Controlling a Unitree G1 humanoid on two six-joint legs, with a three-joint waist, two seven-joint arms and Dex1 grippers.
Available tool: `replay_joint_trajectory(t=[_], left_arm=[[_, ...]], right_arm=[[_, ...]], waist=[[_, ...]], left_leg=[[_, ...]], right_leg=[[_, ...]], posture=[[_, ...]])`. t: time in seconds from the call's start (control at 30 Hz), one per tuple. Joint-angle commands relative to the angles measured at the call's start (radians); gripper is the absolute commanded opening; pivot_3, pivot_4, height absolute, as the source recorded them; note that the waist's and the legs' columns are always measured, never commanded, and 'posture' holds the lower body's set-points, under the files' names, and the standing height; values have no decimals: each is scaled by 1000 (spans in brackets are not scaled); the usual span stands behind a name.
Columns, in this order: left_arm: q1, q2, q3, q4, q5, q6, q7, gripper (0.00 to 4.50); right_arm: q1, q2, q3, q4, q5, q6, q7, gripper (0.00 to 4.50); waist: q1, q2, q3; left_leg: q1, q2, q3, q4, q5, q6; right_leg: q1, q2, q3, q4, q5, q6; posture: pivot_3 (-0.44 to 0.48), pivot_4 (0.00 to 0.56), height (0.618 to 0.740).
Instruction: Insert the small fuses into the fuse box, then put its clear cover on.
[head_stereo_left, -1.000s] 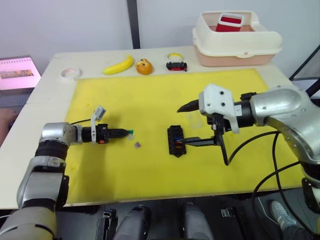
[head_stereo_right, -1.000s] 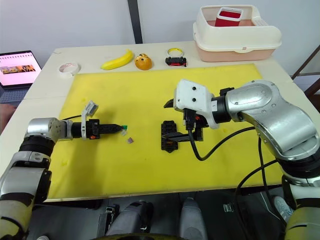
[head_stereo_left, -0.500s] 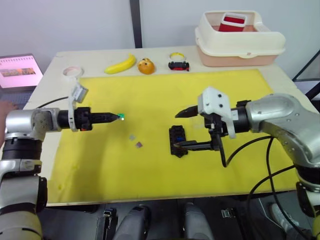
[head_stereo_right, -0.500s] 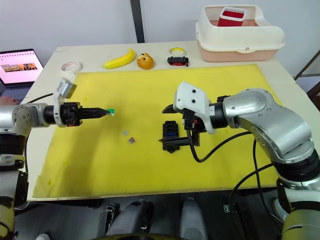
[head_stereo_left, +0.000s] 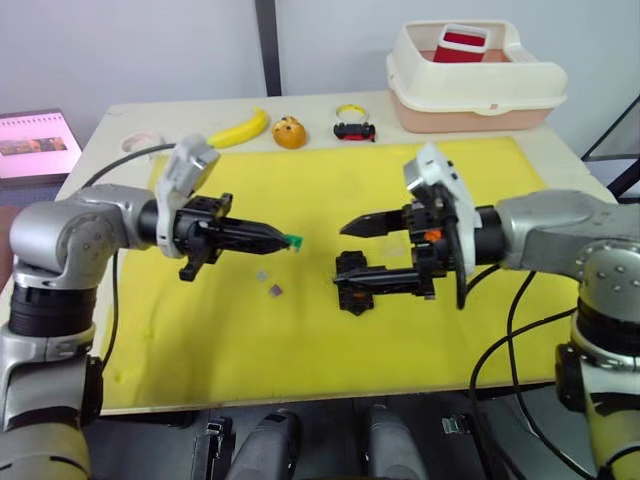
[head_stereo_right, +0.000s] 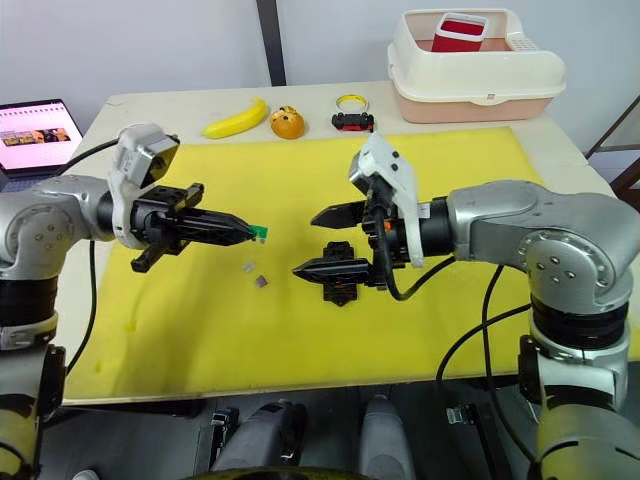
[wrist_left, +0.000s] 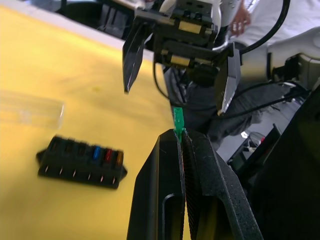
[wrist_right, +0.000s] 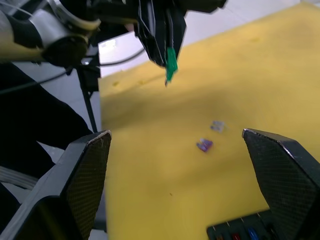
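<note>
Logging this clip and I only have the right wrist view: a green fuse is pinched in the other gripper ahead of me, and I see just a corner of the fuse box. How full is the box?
Observer: In the left wrist view the fuse box already has blue, red and orange fuses seated side by side; the slots beside them look dark.
Operator: Where is the clear cover?
Observer: It lies flat on the yellow mat, just beyond the box and apart from it; the clear cover shows in the left wrist view.
Operator: And my own gripper?
Observer: The right gripper is wide open, both fingers well above the box, facing the left gripper and its green fuse.
</note>
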Motion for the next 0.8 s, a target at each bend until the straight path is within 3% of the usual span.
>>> replay_joint_trajectory(t=[0.03,0.07,0.37,0.8], left_arm=[[-21,-1,-18,-32,6,-56,11,0],[-19,-4,-25,-31,12,-68,14,0],[-13,-2,-54,-42,13,-121,30,0],[-15,-3,-48,-52,-7,-109,55,0]], right_arm=[[-40,30,-39,23,71,30,-73,2770],[-50,42,-41,37,88,42,-97,2285],[-97,80,-41,110,212,80,-223,2285],[-88,50,2,107,257,70,-271,2285]], waist=[[0,0,0],[0,0,0],[-1,0,0],[-2,0,0]], left_leg=[[0,0,0,0,0,0],[0,0,0,0,0,0],[0,0,0,0,0,0],[0,0,0,0,0,0]], right_leg=[[0,0,0,0,0,0],[0,0,0,0,0,0],[0,0,0,-1,0,0],[0,0,0,0,0,0]], posture=[[0,150,740],[0,150,740],[0,150,740],[0,150,740]])
